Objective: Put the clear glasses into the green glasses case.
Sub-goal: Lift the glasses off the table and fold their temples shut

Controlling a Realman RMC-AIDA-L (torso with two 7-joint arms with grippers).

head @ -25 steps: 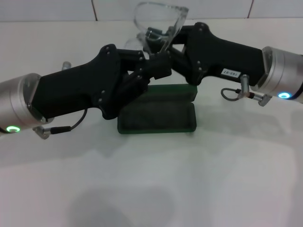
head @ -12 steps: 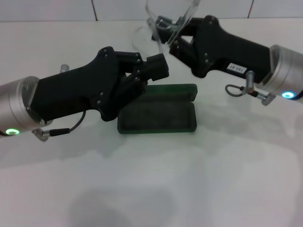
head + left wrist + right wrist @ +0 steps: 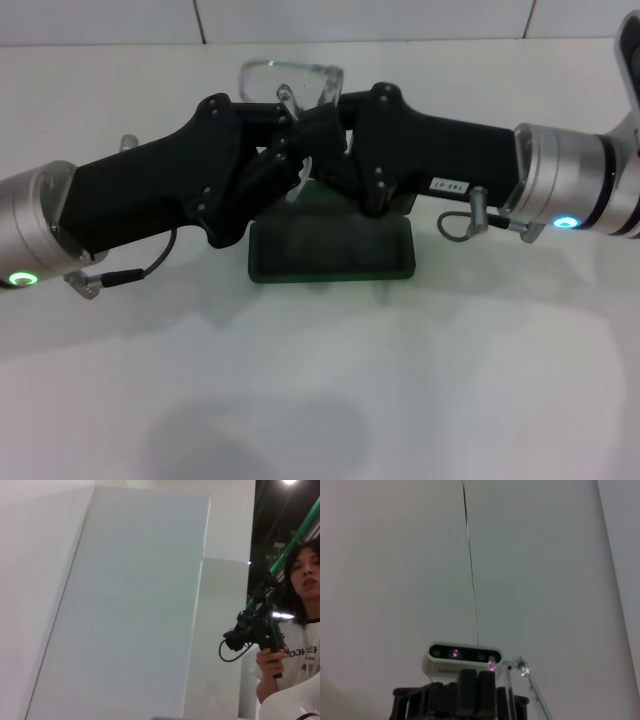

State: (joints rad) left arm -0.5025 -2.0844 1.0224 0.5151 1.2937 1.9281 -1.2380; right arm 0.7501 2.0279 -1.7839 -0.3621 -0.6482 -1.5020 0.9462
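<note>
Both grippers meet above the open green glasses case (image 3: pixel 332 247). Right gripper (image 3: pixel 318 128) clamps the clear glasses (image 3: pixel 292 79); left gripper (image 3: pixel 290 150) jaw state unclear. Glasses not yet inside; lowering remains.

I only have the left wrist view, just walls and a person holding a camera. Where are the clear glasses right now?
Observer: In the head view the clear glasses are up off the table, just behind where the left gripper and right gripper meet.
Operator: And the case?
Observer: The green glasses case lies open on the table, below both grippers.
Operator: Does the right wrist view catch the glasses?
Observer: Yes, a clear temple arm shows there.
</note>
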